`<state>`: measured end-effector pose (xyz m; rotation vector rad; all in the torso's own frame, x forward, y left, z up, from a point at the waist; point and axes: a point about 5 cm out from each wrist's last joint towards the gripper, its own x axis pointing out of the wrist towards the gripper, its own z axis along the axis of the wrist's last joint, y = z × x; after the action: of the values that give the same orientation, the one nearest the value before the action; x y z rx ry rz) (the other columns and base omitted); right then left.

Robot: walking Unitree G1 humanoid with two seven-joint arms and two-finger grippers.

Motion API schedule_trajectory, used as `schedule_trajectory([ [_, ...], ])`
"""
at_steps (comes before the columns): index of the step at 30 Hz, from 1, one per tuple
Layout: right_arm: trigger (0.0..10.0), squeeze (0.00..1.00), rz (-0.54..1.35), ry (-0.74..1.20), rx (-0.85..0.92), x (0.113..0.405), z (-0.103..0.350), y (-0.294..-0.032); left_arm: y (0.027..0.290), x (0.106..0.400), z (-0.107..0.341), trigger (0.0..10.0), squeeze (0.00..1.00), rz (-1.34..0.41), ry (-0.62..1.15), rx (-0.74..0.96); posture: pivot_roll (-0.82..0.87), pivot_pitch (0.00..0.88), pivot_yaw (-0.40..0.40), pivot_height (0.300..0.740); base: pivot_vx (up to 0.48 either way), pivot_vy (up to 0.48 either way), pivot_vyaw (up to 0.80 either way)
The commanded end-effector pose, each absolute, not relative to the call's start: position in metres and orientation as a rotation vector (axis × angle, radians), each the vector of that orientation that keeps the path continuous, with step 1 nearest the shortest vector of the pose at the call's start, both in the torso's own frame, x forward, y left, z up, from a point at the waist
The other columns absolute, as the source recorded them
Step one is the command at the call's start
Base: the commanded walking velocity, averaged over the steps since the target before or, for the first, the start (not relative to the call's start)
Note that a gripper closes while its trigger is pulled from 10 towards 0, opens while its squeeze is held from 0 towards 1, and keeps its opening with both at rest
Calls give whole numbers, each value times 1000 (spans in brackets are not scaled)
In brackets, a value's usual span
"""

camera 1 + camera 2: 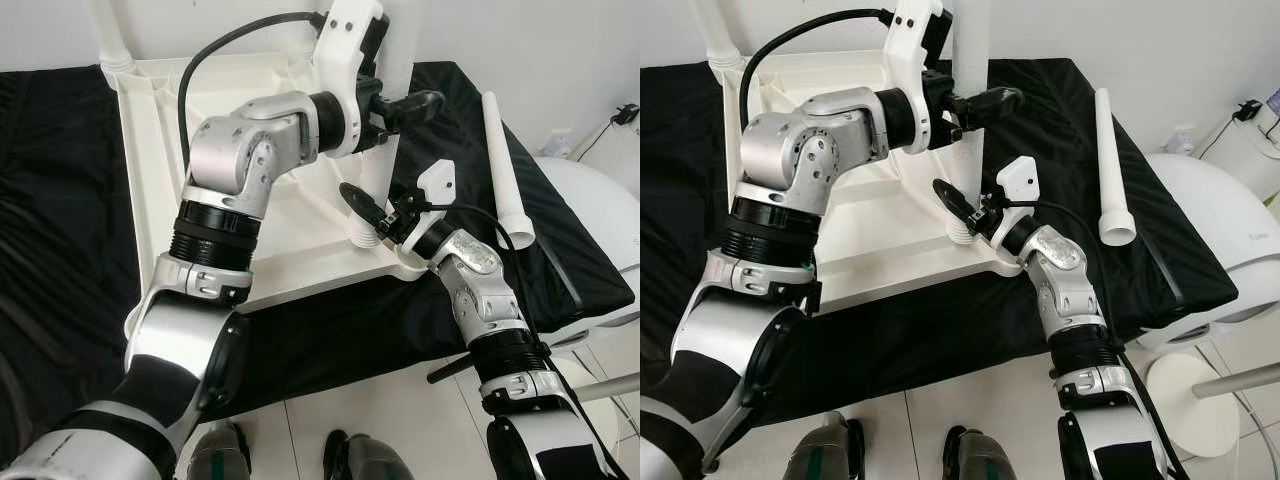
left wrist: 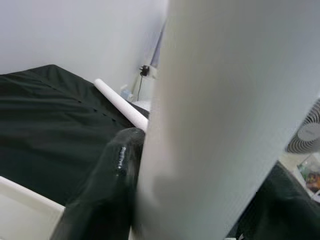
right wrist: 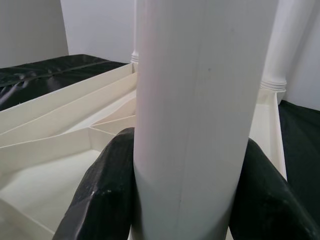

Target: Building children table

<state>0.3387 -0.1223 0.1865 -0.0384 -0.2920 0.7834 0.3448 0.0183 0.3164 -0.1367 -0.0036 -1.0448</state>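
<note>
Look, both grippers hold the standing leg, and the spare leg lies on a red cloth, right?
Not quite: the cloth is black, as the left eye view shows. Both the left gripper and right gripper do hold the standing leg, and the spare leg lies on the cloth.

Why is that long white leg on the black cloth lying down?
It is lying flat: the loose leg rests on the black cloth, apart from the tabletop and both grippers.

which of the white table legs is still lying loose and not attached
The white plastic table leg lying flat on the black cloth, to the robot's right of the upturned white tabletop; the others stand upright in it.
</note>
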Motion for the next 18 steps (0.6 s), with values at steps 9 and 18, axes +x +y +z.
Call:
schedule_trajectory([
  [9, 10000, 0, 752, -286, -55, 340, 185, -126, 13, 339, 334, 0, 0, -1074, -77, -115, 38, 58, -78, 740, 0, 0, 0],
  [18, 10000, 0, 602, -264, -84, 348, 189, -130, 12, 338, 338, 10000, 0, -982, -129, -53, 34, 43, -82, 740, 0, 0, 0],
])
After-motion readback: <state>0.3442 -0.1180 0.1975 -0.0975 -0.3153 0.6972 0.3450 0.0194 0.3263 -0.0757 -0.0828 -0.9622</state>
